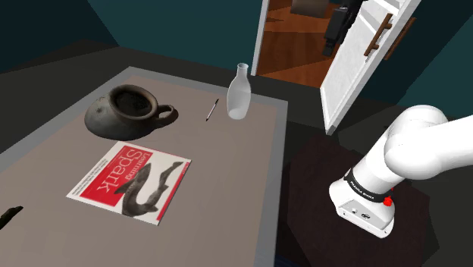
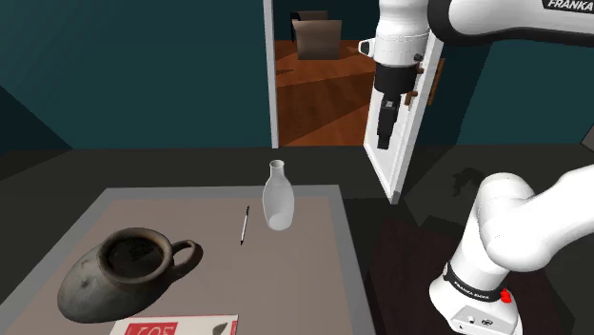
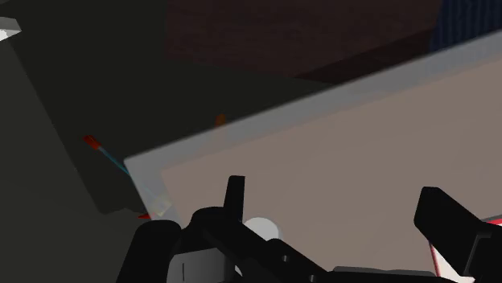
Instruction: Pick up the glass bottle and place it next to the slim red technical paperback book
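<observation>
End effector [image 2: 385, 128] up high, fingers [image 3: 233, 193] spread wide, pale bottle [image 1: 238, 91] upright at the counter [image 1: 227, 182] corner by the open door [image 1: 352, 68], pen [image 1: 212, 109] just beside it, dark mug [image 1: 125, 110] and red book [image 1: 129, 180] farther along.

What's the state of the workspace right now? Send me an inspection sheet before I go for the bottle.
Surface: grey-brown table with a paler rim.
Job's things: pale bottle upright near the far edge, untouched; red and white book lying flat, well apart from it.
Clutter: dark one-handled pot; pen beside the bottle; small dark object at the shoulder view's left edge.
Grippers: gripper open, raised high, clear of the bottle, holding nothing.
Cables: nothing seen.
Surroundings: open white door, wooden floor beyond it, teal walls.
</observation>
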{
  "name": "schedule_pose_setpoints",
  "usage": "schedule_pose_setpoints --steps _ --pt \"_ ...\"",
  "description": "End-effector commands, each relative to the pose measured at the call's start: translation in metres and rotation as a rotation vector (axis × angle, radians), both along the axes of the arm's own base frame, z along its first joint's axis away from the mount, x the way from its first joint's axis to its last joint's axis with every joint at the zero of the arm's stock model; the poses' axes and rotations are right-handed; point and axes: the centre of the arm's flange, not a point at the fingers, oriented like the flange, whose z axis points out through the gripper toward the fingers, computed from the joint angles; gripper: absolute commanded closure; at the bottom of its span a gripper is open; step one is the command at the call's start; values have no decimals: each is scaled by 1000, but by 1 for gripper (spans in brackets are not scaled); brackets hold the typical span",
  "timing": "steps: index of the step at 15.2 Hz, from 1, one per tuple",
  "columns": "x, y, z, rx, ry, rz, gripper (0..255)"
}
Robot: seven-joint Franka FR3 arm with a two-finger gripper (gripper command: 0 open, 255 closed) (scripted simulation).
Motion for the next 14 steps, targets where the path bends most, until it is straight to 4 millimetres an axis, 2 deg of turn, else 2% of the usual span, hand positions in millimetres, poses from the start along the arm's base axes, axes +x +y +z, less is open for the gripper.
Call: schedule_pose_setpoints --steps 1,14 --pt "0 0 0 0 0 0 0" --pt "153 -15 -80 41 9 0 0"
